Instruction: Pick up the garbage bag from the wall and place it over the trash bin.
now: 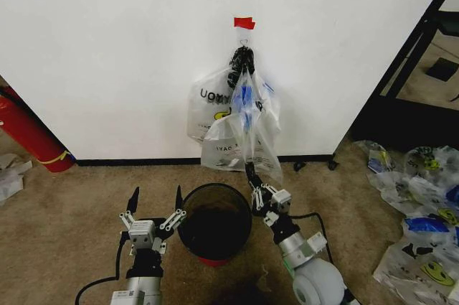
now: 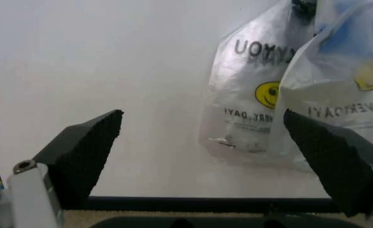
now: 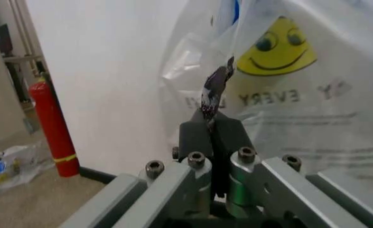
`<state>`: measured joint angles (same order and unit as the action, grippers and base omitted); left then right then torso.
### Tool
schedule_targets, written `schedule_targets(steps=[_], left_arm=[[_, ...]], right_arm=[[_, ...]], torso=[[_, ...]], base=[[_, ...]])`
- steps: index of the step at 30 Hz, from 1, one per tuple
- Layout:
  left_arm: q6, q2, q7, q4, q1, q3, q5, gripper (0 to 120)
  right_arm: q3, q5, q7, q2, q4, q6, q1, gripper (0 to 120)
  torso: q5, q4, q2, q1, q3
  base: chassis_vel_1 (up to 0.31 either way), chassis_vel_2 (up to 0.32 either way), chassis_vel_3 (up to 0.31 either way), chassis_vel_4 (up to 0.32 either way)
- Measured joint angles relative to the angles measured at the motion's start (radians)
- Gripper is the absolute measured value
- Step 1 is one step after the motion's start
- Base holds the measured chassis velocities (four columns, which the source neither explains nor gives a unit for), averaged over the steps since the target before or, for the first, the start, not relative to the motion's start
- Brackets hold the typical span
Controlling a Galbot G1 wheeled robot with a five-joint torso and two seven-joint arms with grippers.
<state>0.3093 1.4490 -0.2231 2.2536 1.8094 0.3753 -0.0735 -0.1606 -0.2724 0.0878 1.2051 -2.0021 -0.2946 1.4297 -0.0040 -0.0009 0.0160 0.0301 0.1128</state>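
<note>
The garbage bag (image 1: 262, 140), thin and clear with a yellow smiley face, hangs from a small hook on the white wall (image 1: 107, 54) under a red tape strip (image 1: 244, 23). My right gripper (image 1: 251, 174) reaches up to its lower edge and is shut on the plastic; the right wrist view shows the pinched fingertips (image 3: 215, 95) against the bag (image 3: 288, 85). The trash bin (image 1: 215, 222), dark see-through with a black rim and red base, stands on the carpet between my arms. Left of the bin, my left gripper (image 1: 154, 208) is open and holds nothing, its pads (image 2: 91, 142) facing the wall.
A thick bundle of like bags (image 1: 211, 104) with a black knot (image 1: 240, 57) hangs on the same hook. A long red cylinder (image 1: 29, 133) leans at the wall's left. A heap of smiley bags (image 1: 423, 226) lies on the floor at right, behind it a black frame (image 1: 423, 39).
</note>
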Motion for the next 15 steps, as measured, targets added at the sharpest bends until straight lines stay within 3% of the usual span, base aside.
schedule_targets(steps=[15], left_arm=[[0.002, -0.003, -0.001, -0.005, -0.004, 0.000, 0.005, 100]], right_arm=[[-0.054, 0.081, 0.021, -0.072, -0.040, -0.133, 0.147, 0]], torso=[[0.0000, -0.0001, 0.000, 0.000, 0.000]], base=[[0.000, 0.000, 0.000, 0.000]])
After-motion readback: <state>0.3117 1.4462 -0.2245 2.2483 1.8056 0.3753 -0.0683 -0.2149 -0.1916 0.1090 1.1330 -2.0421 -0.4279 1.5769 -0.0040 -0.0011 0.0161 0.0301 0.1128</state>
